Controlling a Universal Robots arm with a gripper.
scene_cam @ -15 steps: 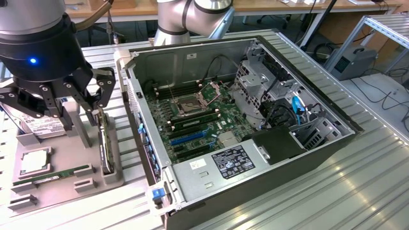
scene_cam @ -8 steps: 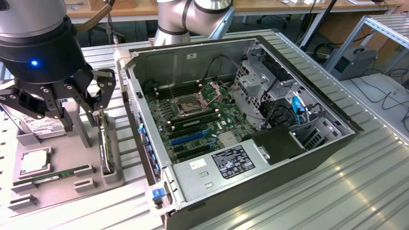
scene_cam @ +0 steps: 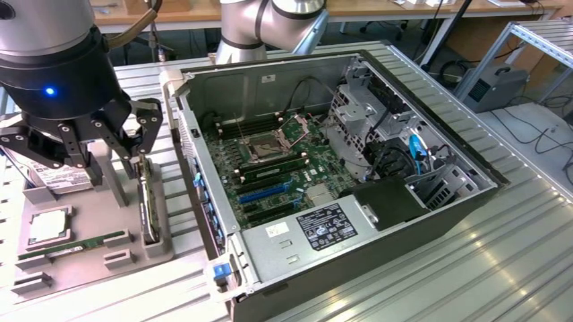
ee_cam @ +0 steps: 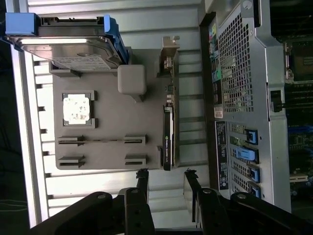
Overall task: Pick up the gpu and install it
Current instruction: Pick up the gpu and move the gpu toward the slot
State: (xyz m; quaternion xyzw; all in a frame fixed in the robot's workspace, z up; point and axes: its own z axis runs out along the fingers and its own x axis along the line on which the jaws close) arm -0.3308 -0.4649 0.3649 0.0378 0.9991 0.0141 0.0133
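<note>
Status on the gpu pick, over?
Claw open, above tray. Gpu on edge in its slot, ungripped. Hard drive alongside, apart from gpu.

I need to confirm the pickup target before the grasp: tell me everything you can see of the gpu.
The gpu is a thin black card with a silver metal bracket at one end. It stands on its long edge in a slot of the grey holder, beside the open computer case. Only the holder seems to touch it; the open gripper hangs above, gripping nothing.
</note>
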